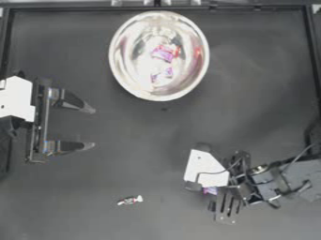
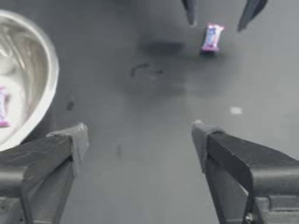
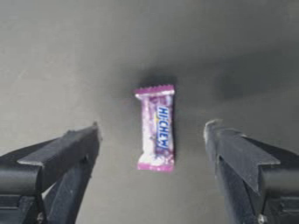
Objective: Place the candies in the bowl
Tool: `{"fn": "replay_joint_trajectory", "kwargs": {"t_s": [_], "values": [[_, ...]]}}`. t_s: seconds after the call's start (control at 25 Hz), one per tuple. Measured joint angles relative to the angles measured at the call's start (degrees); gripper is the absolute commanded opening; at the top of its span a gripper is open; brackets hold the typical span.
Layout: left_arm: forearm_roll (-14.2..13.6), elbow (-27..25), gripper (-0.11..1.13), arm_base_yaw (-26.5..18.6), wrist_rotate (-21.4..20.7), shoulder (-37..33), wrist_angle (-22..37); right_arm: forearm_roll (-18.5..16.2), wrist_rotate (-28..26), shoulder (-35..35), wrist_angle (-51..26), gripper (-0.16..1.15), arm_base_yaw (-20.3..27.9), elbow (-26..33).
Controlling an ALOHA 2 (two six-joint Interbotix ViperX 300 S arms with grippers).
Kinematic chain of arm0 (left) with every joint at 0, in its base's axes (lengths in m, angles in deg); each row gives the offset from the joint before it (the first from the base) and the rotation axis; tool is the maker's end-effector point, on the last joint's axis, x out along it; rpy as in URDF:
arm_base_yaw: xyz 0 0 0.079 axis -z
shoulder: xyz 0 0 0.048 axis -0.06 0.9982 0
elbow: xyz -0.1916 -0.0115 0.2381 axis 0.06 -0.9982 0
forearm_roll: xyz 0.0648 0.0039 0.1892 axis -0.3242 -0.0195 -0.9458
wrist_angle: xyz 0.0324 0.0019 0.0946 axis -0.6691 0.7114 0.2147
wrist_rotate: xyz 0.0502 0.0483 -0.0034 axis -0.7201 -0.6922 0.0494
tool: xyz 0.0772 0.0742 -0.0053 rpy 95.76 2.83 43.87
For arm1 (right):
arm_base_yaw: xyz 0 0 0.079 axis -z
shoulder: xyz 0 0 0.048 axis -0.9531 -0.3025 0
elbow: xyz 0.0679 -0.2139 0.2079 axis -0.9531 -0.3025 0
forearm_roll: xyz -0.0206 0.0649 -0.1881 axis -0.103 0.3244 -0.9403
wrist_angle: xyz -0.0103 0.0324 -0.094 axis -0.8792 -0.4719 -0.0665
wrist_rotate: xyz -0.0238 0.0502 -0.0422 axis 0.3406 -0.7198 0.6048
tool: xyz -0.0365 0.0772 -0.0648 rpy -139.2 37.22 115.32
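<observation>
Right gripper (image 3: 152,135) — jaws spread wide, nothing held, straddling a purple candy (image 3: 156,127) for pickup. Bowl (image 1: 128,84) — far side, several candies inside. Twisted candy (image 1: 130,200) on table. Left gripper (image 1: 91,127) parked open, empty.

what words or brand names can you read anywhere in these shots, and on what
"HI-CHEW": on the purple candy lying on the table between the open right gripper jaws.
Candies in the bowl: print too blurred to read.
Thin twisted-end candy on the table: too small to read.
No other text is visible.
</observation>
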Motion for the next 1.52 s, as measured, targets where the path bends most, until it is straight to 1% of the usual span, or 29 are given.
{"fn": "replay_joint_trajectory", "kwargs": {"t_s": [0.12,0.52,0.64,0.76,0.96,1.0,1.04,1.44,1.52], "values": [[0.44,0.0,1.01,0.09,0.0,-0.09,0.0,-0.26,0.0,-1.14,0.09,0.99,0.0,0.0],[0.53,0.0,1.01,0.0,0.0,-0.09,0.0,-0.88,-0.09,-3.52,0.0,0.99,0.0,0.0],[0.53,0.09,1.01,0.0,0.0,-0.09,0.0,-0.97,-0.09,-3.96,0.09,0.96,0.0,-0.09],[0.79,0.09,1.01,0.0,0.0,-0.09,0.0,-0.88,-0.09,-3.96,0.09,0.86,0.0,-0.09],[1.14,0.0,1.01,0.0,0.0,0.0,0.0,-0.97,-0.09,-3.96,-0.26,0.46,0.09,-0.09],[1.23,0.0,1.01,0.0,0.0,-0.09,0.0,-0.97,-0.09,-3.96,-0.35,0.42,0.09,-0.09],[1.23,0.0,1.01,0.0,0.0,-0.09,0.0,-0.97,-0.09,-3.96,-0.35,0.4,0.0,-0.09],[1.41,0.0,1.01,0.0,0.0,-0.09,0.0,-1.05,0.62,-4.13,-2.02,0.41,0.09,0.62],[1.41,0.0,1.01,0.0,-0.09,-0.09,0.0,-2.72,0.53,-3.6,-3.78,0.41,0.09,1.14]]}}
